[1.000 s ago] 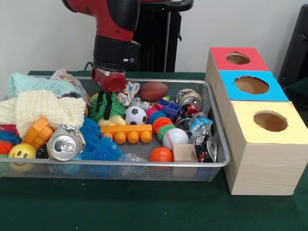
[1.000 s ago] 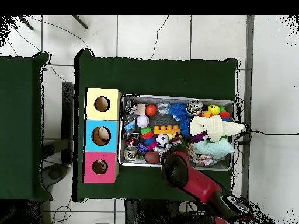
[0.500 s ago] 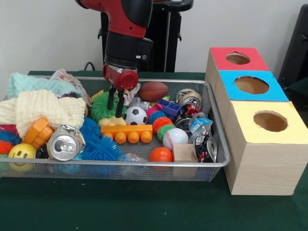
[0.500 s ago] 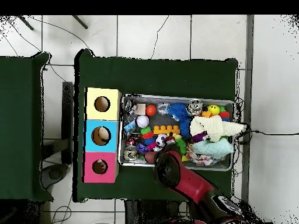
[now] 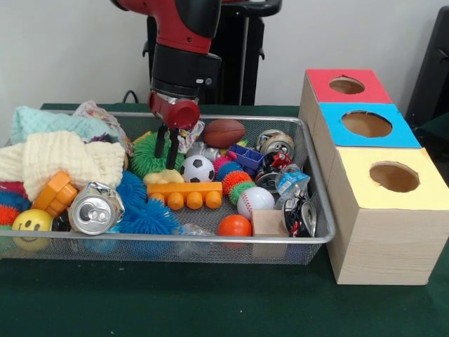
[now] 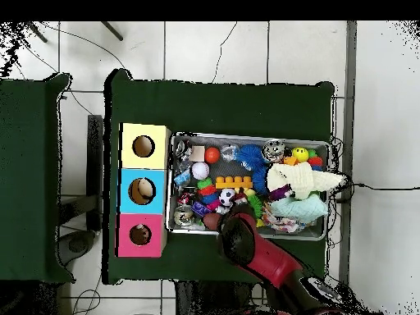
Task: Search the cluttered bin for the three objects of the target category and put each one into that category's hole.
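We see the black two-fingered gripper (image 5: 165, 156) open, empty, above the green spiky ball (image 5: 146, 156) in the wire-mesh bin (image 5: 317, 232)

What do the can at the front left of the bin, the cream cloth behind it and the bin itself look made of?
Can: bare shiny metal, probably aluminium; its silvery top glints and shows a pull-tab opening.
Cream cloth: soft knitted yarn, matte; ribbed stitches and folds show.
Bin: silver wire mesh with a smooth metal rim; the contents show through its wall.
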